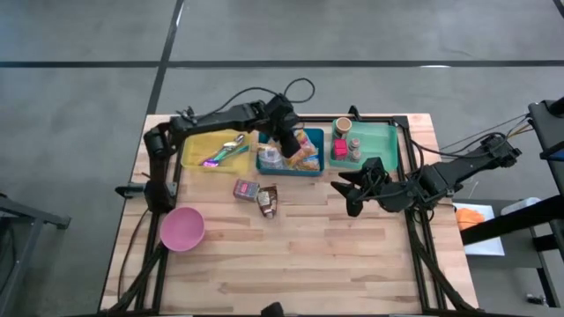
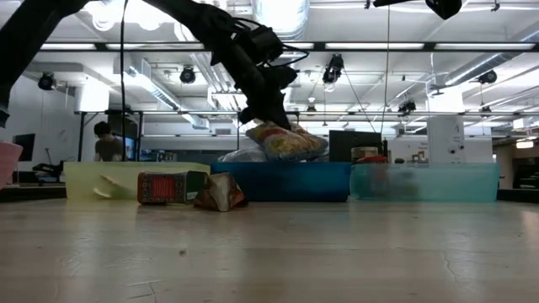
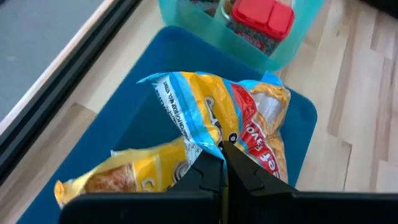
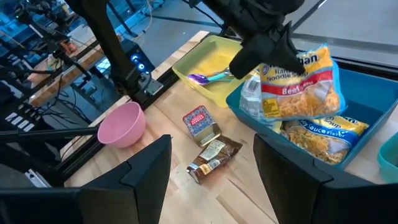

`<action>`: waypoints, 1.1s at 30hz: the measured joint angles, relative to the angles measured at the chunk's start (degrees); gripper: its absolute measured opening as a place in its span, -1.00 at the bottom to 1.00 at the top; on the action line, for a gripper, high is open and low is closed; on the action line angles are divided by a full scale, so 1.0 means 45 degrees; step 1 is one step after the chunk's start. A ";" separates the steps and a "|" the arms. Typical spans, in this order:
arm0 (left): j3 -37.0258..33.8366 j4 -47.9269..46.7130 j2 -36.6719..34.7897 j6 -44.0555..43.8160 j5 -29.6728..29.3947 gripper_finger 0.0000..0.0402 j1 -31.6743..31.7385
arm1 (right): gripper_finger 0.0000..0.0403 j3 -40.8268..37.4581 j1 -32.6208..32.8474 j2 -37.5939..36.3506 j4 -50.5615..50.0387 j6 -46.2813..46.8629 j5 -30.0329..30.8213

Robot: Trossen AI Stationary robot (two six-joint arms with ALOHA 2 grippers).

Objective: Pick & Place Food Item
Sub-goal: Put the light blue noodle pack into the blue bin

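Pinched flat together, the left gripper's dark fingers clamp the edge of a crinkly blue, yellow and red plastic ramen noodle packet, hung over the deep blue plastic tray.

Big to small:
- light slatted wooden table.
- blue tray sits between a yellow plastic tray and a teal plastic tray.
- held ramen packet: probably light, film slick and floppy, noodle brick inside brittle. The edge pinch looks workable, but the bag swings; a hold further in by the seam would be steadier.
- second yellow noodle packet lies in the blue tray underneath.
- pink plastic bowl on the table, well apart.
- small red tin and brown snack wrapper on the table just beside the blue tray.

Right gripper waits above the table near the teal tray, fingers spread, holding nothing.
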 joint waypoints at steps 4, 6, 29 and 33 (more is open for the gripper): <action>-0.0023 -0.0155 0.0000 0.0126 -0.0368 -1.00 -0.0209 | 0.11 0.0000 0.0000 0.0000 0.0000 0.0005 -0.0023; -0.0023 -0.0312 0.0025 0.0207 -0.0754 -1.00 -0.0273 | 0.11 0.0000 0.0000 0.0000 0.0000 0.0005 -0.0097; -0.1155 0.0211 0.0015 0.0153 -0.1183 -0.94 -0.0637 | 0.11 -0.0005 0.0000 0.0000 -0.0108 -0.0039 -0.0451; -0.1155 0.0221 0.0015 0.0104 -0.1183 -0.89 -0.0637 | 0.11 -0.0005 0.0000 0.0000 -0.0108 -0.0053 -0.0456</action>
